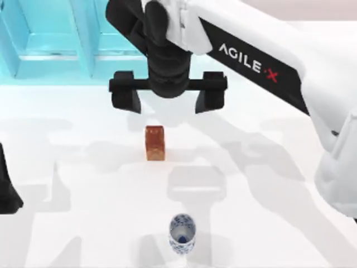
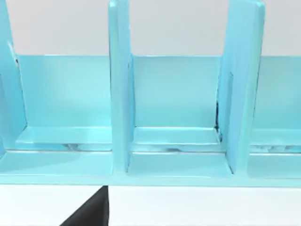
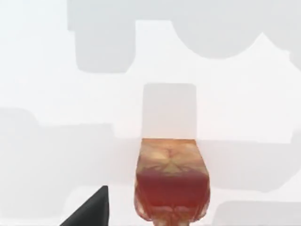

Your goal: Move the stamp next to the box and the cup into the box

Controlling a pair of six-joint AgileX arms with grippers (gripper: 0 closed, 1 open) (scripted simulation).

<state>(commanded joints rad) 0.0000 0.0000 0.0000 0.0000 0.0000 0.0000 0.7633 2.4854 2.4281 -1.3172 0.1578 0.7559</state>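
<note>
Over the table's centre, toward 12 o'clock in the top view, the right gripper (image 1: 168, 96) is hanging with its two black fingers spread wide and nothing between them. At 6 o'clock from it, standing upright on the white table (image 1: 268, 190), is the stamp (image 1: 155, 142), a small reddish-brown rectangular block with glossy orange-brown faces; it is sitting free, apart from the fingers, and the right wrist view is looking down at the stamp (image 3: 171, 181) with bare table all around it. The cup (image 1: 182, 233), a small round white one with blue patterning and a blue mark inside its bottom, is standing at 6 o'clock from the stamp, near the table's near edge and well apart from everything else. The box (image 1: 56, 56), a light blue rack with upright dividers, is lying along the far edge at about 11 o'clock; the left wrist view is facing the box's (image 2: 178, 141) compartments, and those it shows are holding nothing. The left arm (image 1: 6, 187) is sitting parked at the table's 9 o'clock edge; cannot tell how its fingers stand. Progress, as I'm reading it: neither part is done yet. The stamp is near the box but not beside it, and the cup isn't in any compartment. Looks like the right gripper is lining up on the stamp, with the cup left for after.
</note>
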